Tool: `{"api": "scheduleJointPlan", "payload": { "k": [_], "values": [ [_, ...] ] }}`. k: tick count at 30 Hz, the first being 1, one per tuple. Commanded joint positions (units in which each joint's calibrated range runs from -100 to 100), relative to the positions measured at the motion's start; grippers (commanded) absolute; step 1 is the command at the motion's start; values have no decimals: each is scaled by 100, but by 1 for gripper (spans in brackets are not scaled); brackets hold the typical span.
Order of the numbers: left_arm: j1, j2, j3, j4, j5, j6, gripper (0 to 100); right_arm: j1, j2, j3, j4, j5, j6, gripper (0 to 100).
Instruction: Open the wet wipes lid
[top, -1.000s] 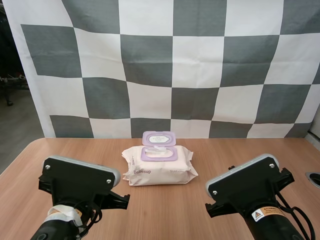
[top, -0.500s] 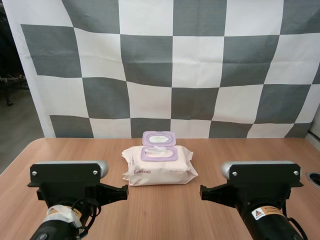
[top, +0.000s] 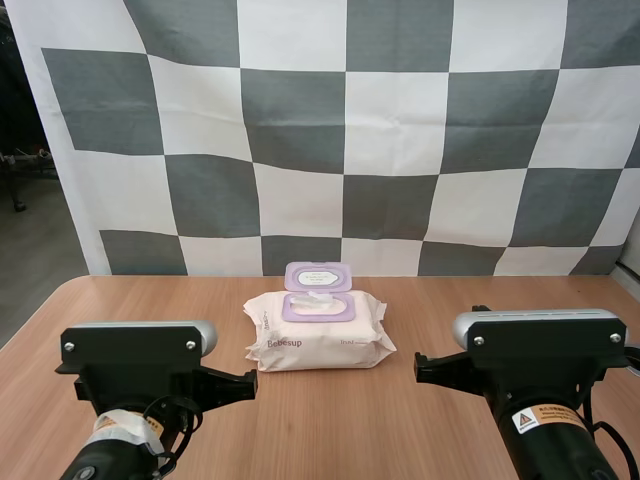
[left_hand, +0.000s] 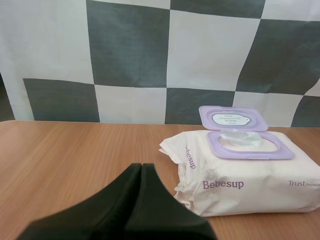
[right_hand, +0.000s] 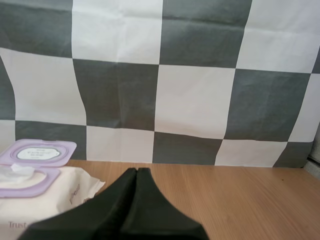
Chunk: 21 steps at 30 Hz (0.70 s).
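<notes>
- high view: wet wipes pack (top: 320, 338), pale and soft-sided, lies flat at mid-table, ahead of and between the two arms, touching neither.
- lid (top: 318, 277): lilac flap, already swung up and leaning back at the pack's far edge. the opening (left_hand: 260, 146) beneath it is uncovered, with a white wipe (left_hand: 239, 136) showing in it.
- left gripper (left_hand: 141, 167): fingers pressed together into one dark wedge, holding nothing. it points toward the pack's near left corner and is well short of it.
- right gripper (right_hand: 136, 172): likewise closed tight and empty. the pack lies apart from it, toward the left arm's side.
- table (top: 420, 440): wood-grain top carrying the pack.
- judgement, progress: the lid reads as open, so little seems left to do.
- risk: any further reach could tip the flap forward and down over the opening, since only its hinge holds it up.
- risk: the pack looks light and unanchored, so a nudge from a closed wedge would slide or turn it rather than grip it.
- risk: a tip dragged across the opening could snag the exposed wipe and pull it out.
</notes>
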Motion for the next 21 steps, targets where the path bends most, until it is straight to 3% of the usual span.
{"api": "scheduleJointPlan", "payload": {
  "k": [1,7,10,16,21],
  "values": [
    [5,0,0,-5,15,4,0,0,-7,0,46,50,610,0],
    [5,0,0,-5,15,4,0,0,-7,0,34,50,1374,0],
    [5,0,0,-5,15,4,0,0,-7,0,34,64,1429,0],
    [5,0,0,-5,15,4,0,218,-7,0,-1301,580,1404,0],
    [5,0,0,-5,15,4,0,403,-7,0,-1329,1058,1404,0]
  ]
}}
